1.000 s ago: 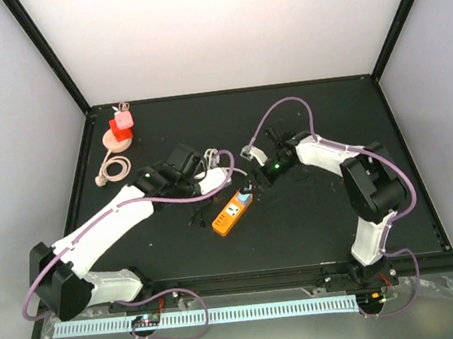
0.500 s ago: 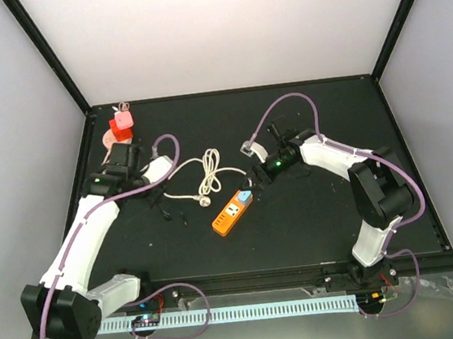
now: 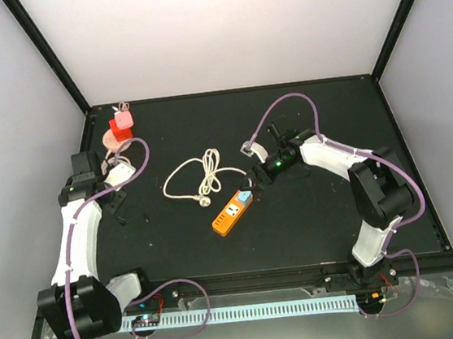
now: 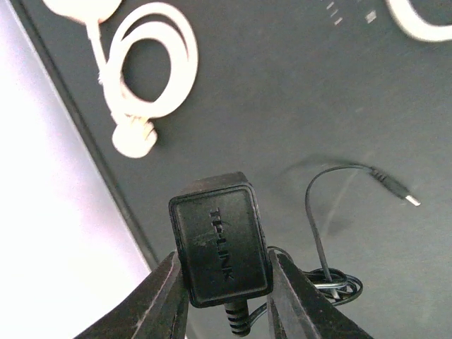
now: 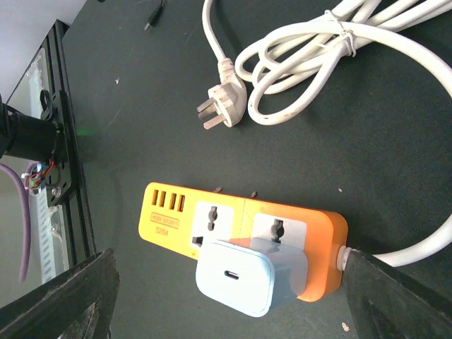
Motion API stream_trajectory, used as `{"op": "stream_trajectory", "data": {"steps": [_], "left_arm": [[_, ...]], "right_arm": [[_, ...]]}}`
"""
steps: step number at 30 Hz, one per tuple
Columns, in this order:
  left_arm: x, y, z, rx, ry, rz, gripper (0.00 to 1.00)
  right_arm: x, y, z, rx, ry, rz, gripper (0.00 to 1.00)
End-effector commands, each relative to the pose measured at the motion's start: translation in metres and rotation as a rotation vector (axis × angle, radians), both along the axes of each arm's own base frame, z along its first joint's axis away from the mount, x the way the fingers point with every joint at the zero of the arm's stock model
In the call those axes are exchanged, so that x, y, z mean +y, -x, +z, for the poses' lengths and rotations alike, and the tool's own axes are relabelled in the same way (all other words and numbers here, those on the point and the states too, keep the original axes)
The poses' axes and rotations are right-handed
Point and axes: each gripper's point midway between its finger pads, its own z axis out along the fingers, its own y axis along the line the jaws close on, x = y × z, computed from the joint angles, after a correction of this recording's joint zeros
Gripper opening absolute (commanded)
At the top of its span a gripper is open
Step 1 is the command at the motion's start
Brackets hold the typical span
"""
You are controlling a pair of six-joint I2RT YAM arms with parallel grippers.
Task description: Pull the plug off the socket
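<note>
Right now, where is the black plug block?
In the left wrist view, the black adapter is pinched between the fingers of the left gripper, by the left edge of the table, close to the small coiled white cable.

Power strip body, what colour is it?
The power strip is orange, clearest in the right wrist view.

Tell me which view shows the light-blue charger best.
Right wrist: the charger sits large and sharp, plugged into the orange power strip. Top external shows only a tiny blue patch; left wrist misses it.
</note>
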Motion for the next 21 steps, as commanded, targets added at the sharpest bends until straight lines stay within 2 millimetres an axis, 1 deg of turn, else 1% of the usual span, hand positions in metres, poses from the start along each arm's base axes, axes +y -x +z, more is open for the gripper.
{"op": "stream_trajectory", "data": {"steps": [1,4,9,15,21], "left_arm": [[0.039,-0.013,0.003,-0.041,-0.185,0.020,0.20],[0.046,-0.015,-0.007,-0.039,-0.225,0.023,0.20],[0.056,-0.023,-0.024,-0.022,-0.262,0.052,0.20],[0.049,-0.030,-0.044,0.019,-0.220,0.065,0.19],[0.046,-0.041,-0.063,0.055,-0.223,0.073,0.19]], "right_arm": [[0.001,0.002,0.011,-0.029,-0.026,0.016,0.89],[0.000,0.002,0.009,-0.020,-0.023,0.017,0.90],[0.000,0.001,0.008,-0.019,-0.021,0.016,0.90],[-0.001,0.001,0.006,-0.012,-0.019,0.015,0.90],[-0.001,0.001,0.004,0.003,-0.018,0.012,0.90]]}}
